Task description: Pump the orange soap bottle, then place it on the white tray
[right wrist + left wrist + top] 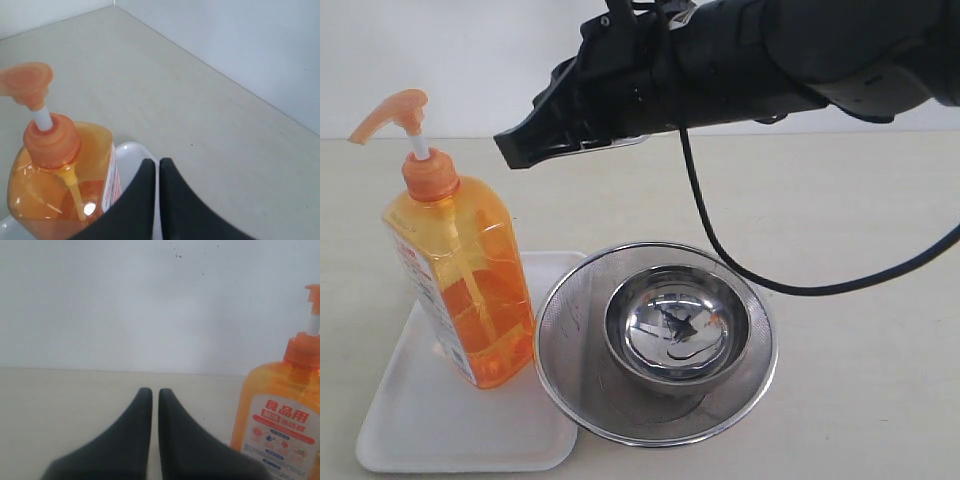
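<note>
**Item record: orange soap bottle on tray, two idle grippers**

1. Orange soap bottle [460,280]. It stands upright on the back-right part of the white tray [450,430], label turned toward the tray's left edge. The pump head [390,112] is raised on its white stem with the spout pointing left. Judgement: the bottle is already at its place, so the placing looks done. Whether it has been pumped cannot be told.

2. Right gripper [510,148]. Its jaws are pressed together and hold nothing. It hangs in the air, level with the pump head and to the right of it, well apart from the bottle. Judgement: a closed tip suits pressing down on a pump, or it marks a release with the arm clear of the bottle.

3. Left gripper [151,392]. Its jaws are drawn together with only a thin slit between them, and they are empty. It hangs in the air over the table, with the bottle off to one side and not touching. It is not seen in the exterior view.

4. Steel mesh strainer [570,330], with a steel bowl [677,330] resting inside it. Its rim sits at the tray's right edge, and contact cannot be judged. The bottle stands just beside it.

5. Black cable [720,250]. It loops down from the right arm above the strainer.

6. Open room. The table [860,350] is bare to the right and behind. The tray has free floor in front of the bottle. The tight side is the gap between the bottle and the strainer.
</note>
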Motion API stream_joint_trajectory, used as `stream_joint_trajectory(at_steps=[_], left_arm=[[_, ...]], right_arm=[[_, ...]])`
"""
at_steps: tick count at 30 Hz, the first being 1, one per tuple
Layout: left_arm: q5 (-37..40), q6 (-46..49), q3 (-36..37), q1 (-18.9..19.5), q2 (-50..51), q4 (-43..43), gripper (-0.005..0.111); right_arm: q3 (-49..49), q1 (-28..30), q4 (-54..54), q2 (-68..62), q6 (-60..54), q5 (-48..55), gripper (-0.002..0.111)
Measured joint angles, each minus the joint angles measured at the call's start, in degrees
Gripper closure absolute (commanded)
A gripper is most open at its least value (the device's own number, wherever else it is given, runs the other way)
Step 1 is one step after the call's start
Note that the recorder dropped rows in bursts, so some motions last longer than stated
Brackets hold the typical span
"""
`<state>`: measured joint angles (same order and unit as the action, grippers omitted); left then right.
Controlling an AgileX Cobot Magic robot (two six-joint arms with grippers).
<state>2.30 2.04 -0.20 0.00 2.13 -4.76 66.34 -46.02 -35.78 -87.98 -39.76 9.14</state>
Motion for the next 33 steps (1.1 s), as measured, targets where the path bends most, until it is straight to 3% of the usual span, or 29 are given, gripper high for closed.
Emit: stream_joint_trajectory(at_steps=[33], left_arm=[[-4.6, 0.8, 0.0, 0.0, 0.0, 0.0, 0.102]], right_arm=[[0.1, 0.0, 0.0, -3.9, -0.5, -5.0, 0.108]])
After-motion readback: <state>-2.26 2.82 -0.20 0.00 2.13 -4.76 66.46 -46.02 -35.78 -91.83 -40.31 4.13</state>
